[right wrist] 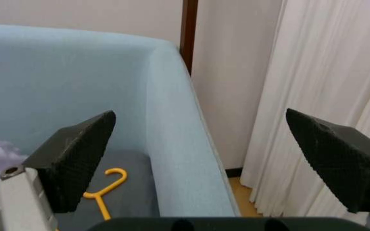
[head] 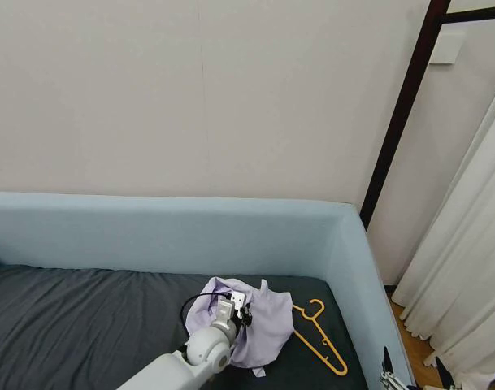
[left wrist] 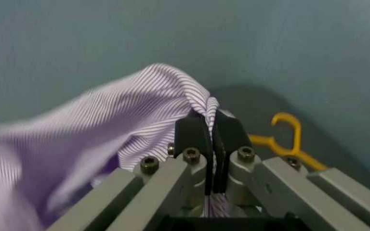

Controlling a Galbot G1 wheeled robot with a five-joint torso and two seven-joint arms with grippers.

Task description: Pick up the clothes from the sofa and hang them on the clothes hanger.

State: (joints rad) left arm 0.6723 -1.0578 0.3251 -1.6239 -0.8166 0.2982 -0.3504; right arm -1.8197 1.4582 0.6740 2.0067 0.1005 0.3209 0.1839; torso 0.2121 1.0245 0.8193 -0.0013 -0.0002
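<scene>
My left gripper (head: pixel 240 309) is raised above the sofa (head: pixel 190 236), near its right end, and it is clamped on the lilac striped shirt (head: pixel 267 327). In the left wrist view the black fingers (left wrist: pixel 194 129) are pressed together with a fold of the shirt (left wrist: pixel 108 130) pinched between them, and the rest of the cloth drapes away to one side. The shirt hangs crumpled over the dark seat cushion (head: pixel 68 325), close to the light blue backrest.

The yellow hanger (head: pixel 321 338) lies flat on the same cushion just to the right of the shirt, its hook toward the backrest. I cannot tell whether the two touch.

My right gripper (right wrist: pixel 199 118) hangs beyond the sofa's right armrest (right wrist: pixel 172 120) with its fingers spread wide and nothing between them. Past the armrest I see a white curtain (right wrist: pixel 313 96) and a dark upright post (head: pixel 397 122) against the wall.
</scene>
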